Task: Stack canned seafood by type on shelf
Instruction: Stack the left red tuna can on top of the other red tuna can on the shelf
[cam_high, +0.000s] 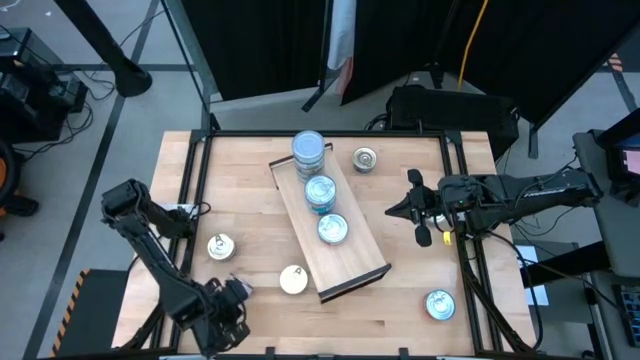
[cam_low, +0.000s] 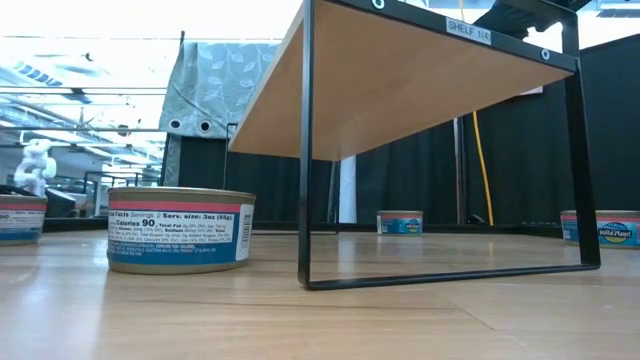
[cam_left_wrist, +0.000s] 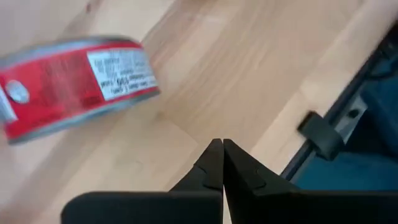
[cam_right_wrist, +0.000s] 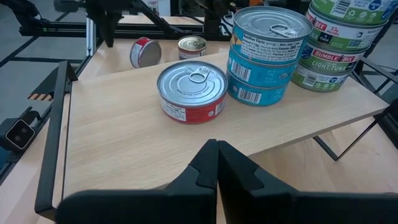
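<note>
The shelf (cam_high: 356, 256) is a raised light-wood board on a black wire frame, lying slantwise mid-table. On it stand a single red-labelled can (cam_right_wrist: 191, 93), a stack of two blue cans (cam_right_wrist: 268, 56) and a stack of green-labelled cans (cam_right_wrist: 339, 43). Loose cans rest on the table at the far side (cam_high: 365, 158), the left (cam_high: 221, 247), the near middle (cam_high: 293, 279) and the near right (cam_high: 440, 304). My left gripper (cam_high: 238, 292) hovers shut near the table's front left, beside the red-sided can (cam_left_wrist: 74, 81). My right gripper (cam_right_wrist: 216, 149) waits shut, to the right of the shelf.
A black rail (cam_high: 195, 190) runs around the table top. The table's near edge with its rail bracket (cam_left_wrist: 323, 134) lies close to my left gripper. In the low view the near can (cam_low: 180, 230) stands to the left of the shelf's black leg (cam_low: 305, 150).
</note>
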